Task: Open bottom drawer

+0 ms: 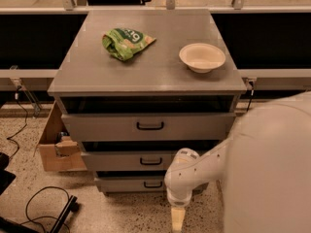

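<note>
One gripper point(178, 220) hangs at your frame's lower edge, low over the speckled floor point(121, 212), touching nothing you can see; whether it is spread or closed you cannot tell; the green bag's point(125, 42) white lettering is unreadable; the bottom drawer point(121, 183), seemingly closed, sits near, up-left of the gripper, its black handle point(153, 184) apart from it.

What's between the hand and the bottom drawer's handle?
Nothing visible. The hand hangs near the floor, in front of the bottom drawer and slightly right of its black loop handle.
</note>
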